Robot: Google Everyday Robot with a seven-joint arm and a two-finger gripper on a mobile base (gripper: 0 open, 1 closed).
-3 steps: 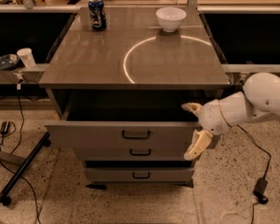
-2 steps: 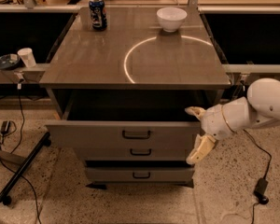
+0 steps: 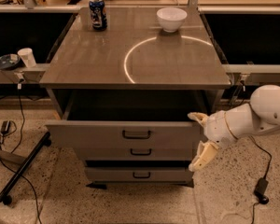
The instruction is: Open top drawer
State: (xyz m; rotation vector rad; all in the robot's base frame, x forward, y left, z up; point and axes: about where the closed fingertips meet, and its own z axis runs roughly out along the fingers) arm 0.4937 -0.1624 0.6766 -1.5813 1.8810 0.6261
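The top drawer of the grey cabinet stands pulled out toward the camera, its dark interior showing under the tabletop. Its small dark bail handle sits at the centre of the flat front. My gripper is at the drawer's right front corner, well right of the handle, open with nothing between its fingers. One finger points up by the drawer's top edge, the other hangs lower, beside the middle drawer.
A soda can and a white bowl stand at the back of the tabletop. The bottom drawer sits below. A paper cup rests on the left shelf. A black stand leg and cables lie on the left floor.
My gripper and arm have shifted slightly right and down, still at the drawer's front corner. The drawer stays pulled out as before.
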